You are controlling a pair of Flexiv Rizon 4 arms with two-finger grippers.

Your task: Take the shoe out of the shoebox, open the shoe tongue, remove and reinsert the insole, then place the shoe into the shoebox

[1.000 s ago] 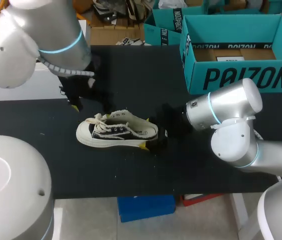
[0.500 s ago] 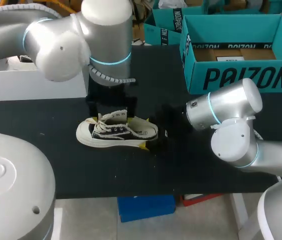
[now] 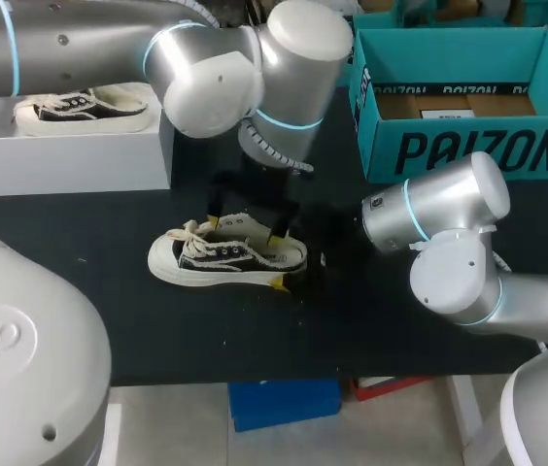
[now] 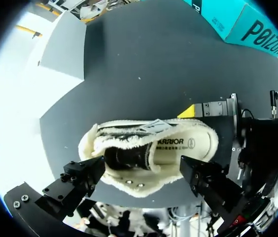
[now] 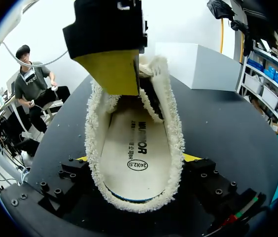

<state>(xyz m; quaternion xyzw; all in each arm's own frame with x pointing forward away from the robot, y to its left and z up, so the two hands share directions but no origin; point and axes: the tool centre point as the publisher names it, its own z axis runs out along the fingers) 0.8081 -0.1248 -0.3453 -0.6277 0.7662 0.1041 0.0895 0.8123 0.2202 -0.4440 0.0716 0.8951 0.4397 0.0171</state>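
A cream and black sneaker (image 3: 227, 256) lies on its sole on the black table (image 3: 255, 330), toe to the left. My right gripper (image 3: 291, 272) is at the heel, and the right wrist view shows the heel (image 5: 134, 187) held between its two fingers, with the printed insole (image 5: 134, 153) lying inside. My left gripper (image 3: 245, 227) hangs open just above the shoe's opening, one yellow tip on each side. From the left wrist, the shoe (image 4: 149, 153) lies under and between the spread fingers (image 4: 80, 177). The teal shoebox (image 3: 468, 150) stands open at the back right.
A white box (image 3: 70, 150) at the back left carries a second sneaker (image 3: 80, 107). A second teal box (image 3: 318, 53) stands behind the first one. My left arm's big joints (image 3: 255, 78) hang over the middle of the table.
My left arm has swung from the left side to over the shoe, bringing its open gripper above the shoe's opening. The right arm and the shoe have stayed put.
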